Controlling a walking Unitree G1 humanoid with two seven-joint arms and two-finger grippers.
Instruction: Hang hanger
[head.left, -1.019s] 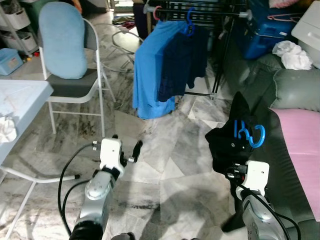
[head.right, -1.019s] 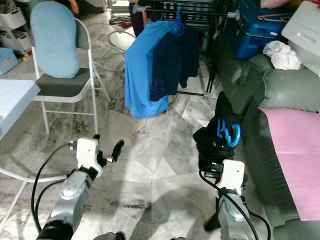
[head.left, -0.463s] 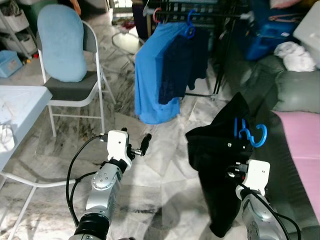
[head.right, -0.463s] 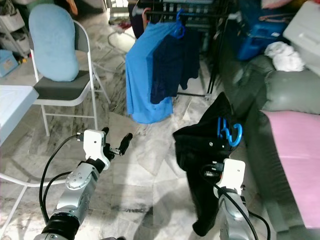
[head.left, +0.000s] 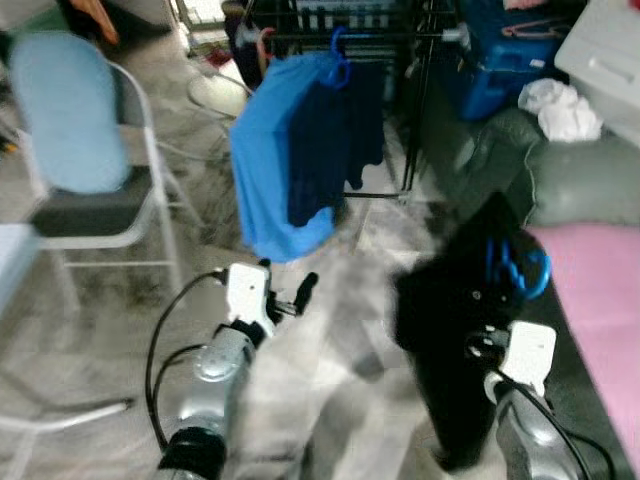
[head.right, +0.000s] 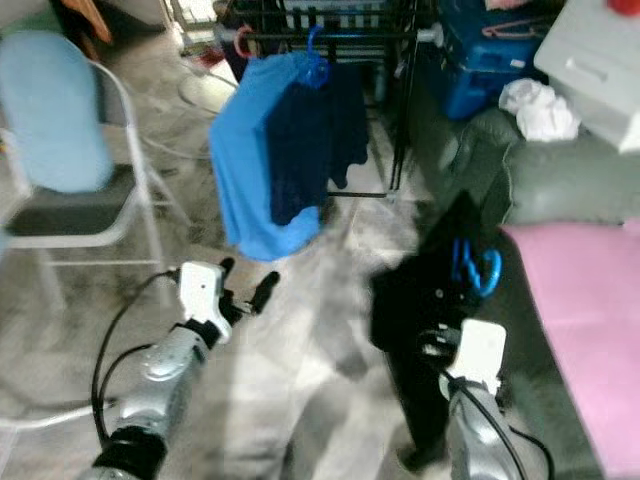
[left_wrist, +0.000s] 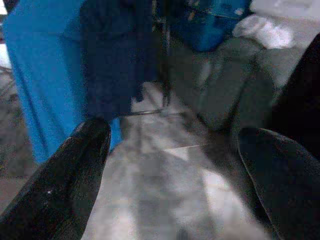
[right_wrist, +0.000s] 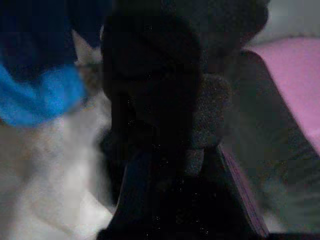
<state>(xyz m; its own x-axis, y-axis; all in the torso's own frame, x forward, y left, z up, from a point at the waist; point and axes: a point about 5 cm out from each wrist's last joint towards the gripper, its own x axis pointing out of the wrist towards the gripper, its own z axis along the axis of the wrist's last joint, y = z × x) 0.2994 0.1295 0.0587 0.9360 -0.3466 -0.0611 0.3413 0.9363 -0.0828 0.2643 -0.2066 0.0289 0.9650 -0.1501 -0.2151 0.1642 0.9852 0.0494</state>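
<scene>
At lower right of the head views: right gripper (head.left: 497, 300) holds up a blue hanger (head.left: 520, 268) with a black garment (head.left: 455, 350) draped from it.
Right gripper state: pinching the blue hanger low on its neck, as far as the blur allows; the fingers are lost against the dark cloth, and the right wrist view is dark in the middle.
Blue hanger: its hook stands above the white wrist housing, right of centre in the frame, just in front of the grey sofa (head.left: 580, 190).
Black garment: hangs from the hanger down toward the marble floor (head.left: 330, 360), beside a pink cover (head.left: 600, 290) on the sofa.
Left gripper (head.left: 290, 300): lower centre-left of the frame, held out over the floor, touching nothing.
Left gripper state: spread wide; in the left wrist view the two black fingers (left_wrist: 70, 175) stand well apart with bare floor between them.
Drying rack (head.left: 400, 40): upper centre of the frame, a dark bar with upright legs.
On the rack: a bright blue shirt (head.left: 262, 170) and a navy garment (head.left: 335, 140) hang side by side, the navy one on another blue hanger (head.left: 337, 62).
Folding chair (head.left: 85, 180): left of the frame, with a pale blue cushion (head.left: 62, 110) against its back.
Upper right: a blue crate (head.left: 490, 70) and a white crumpled cloth (head.left: 555, 105) near the sofa.
Sharpness: all views are blurred.
</scene>
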